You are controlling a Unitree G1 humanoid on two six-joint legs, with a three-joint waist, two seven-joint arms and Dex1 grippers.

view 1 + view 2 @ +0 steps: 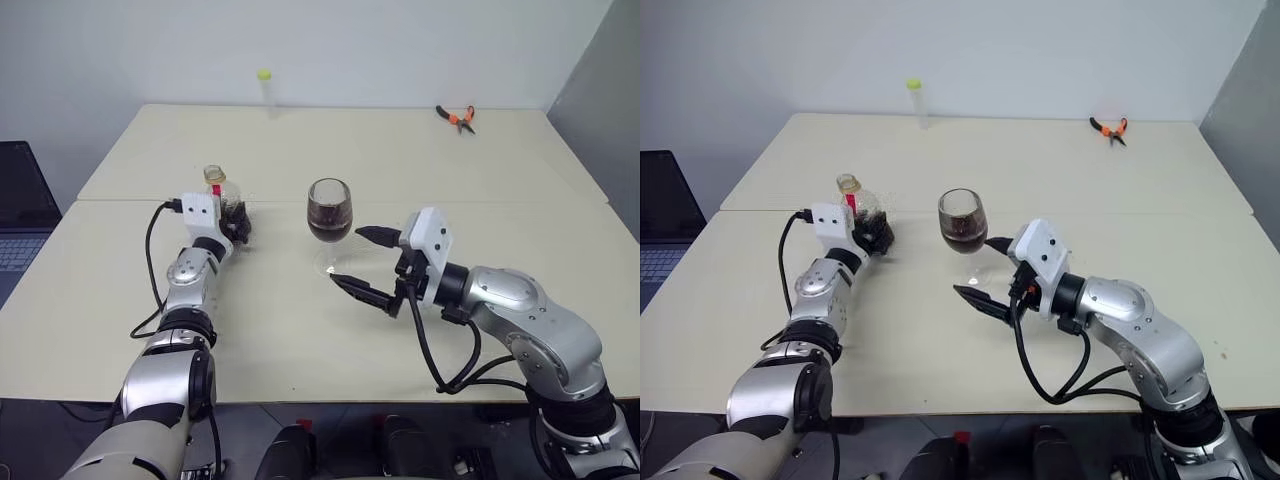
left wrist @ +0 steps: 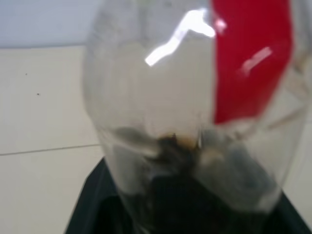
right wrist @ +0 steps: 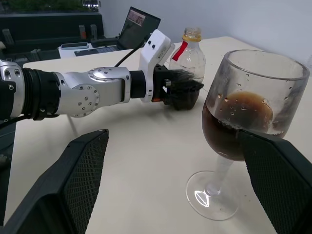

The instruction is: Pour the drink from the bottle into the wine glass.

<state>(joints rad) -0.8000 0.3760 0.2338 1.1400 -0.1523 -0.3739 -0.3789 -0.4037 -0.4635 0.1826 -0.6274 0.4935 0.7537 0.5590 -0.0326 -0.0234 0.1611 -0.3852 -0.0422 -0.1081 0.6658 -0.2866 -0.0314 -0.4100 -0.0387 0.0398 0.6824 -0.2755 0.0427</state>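
Standing upright on the bench [image 1: 300, 330], the part-full bottle [image 3: 189, 57] sits between the left gripper [image 3: 181, 93]'s fingers, grip uncertain; the right gripper [image 1: 358, 262], spread, flanks the filled wine glass [image 1: 329, 215], steadying-ready.

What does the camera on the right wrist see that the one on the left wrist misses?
Right wrist only: the glass about half full of dark drink, the left arm with its claw around the bottle's base, and a laptop behind. Left wrist only: a close look through the part-full bottle. Both: bottle, its red label, table.
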